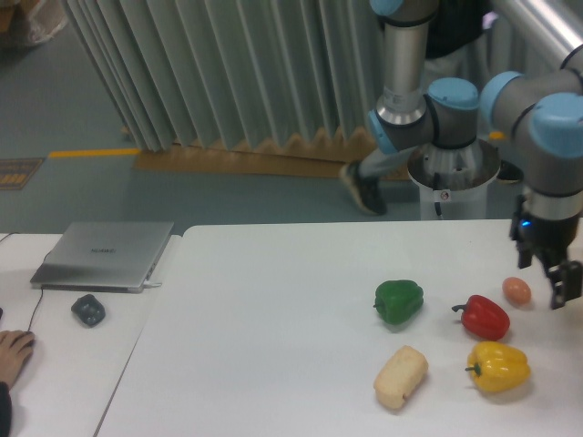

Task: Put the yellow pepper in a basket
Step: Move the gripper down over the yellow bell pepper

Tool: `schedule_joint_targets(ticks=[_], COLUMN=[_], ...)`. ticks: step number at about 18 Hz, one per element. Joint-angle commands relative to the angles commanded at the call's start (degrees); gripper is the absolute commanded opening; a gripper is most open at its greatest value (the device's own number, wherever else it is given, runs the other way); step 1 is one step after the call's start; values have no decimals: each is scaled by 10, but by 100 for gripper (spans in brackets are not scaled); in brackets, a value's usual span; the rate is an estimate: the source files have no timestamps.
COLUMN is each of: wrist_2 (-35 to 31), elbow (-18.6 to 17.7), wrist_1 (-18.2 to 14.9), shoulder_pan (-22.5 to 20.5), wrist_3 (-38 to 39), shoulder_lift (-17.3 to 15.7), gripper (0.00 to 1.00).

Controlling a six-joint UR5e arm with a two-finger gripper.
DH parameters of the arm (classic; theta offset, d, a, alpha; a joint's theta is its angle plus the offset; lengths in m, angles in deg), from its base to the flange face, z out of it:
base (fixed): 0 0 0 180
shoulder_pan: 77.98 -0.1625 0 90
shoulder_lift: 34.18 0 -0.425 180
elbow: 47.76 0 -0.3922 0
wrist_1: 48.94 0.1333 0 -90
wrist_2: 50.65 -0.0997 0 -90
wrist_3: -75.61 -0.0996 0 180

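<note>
A white desk [273, 300] is standing in front of a grey pleated curtain and a blue-green floor, and the yellow pepper [498, 367] is lying on it near the front right corner, with its short green stem pointing to the left. Just behind it the red pepper [484, 316] is sitting, a pale bread-like lump [401, 376] is lying near on its left, and a green pepper [399, 301] and a small orange egg-like thing [516, 290] are resting further back. The pincer [552, 282] is hanging at the right edge, beside the egg-like thing and above the desk, apart from the yellow pepper; its fingers are looking wide open with nothing between them. No basket is showing in this view. I am judging the pepper as light, hollow and rather stiff, but glossy and so slippery; a hold across the broad lobed body, from above, is seeming safer than the thin stem.
</note>
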Motion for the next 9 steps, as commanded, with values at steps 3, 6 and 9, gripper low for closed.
schedule_joint_targets(ticks=[3,6,9], wrist_2=[-5,-16,-16], elbow=[5,18,37], wrist_1=[11,28,44], shoulder_pan=[16,24,33], wrist_3=[6,8,25], shoulder_lift=[28,48,75], gripper=[100,100,100])
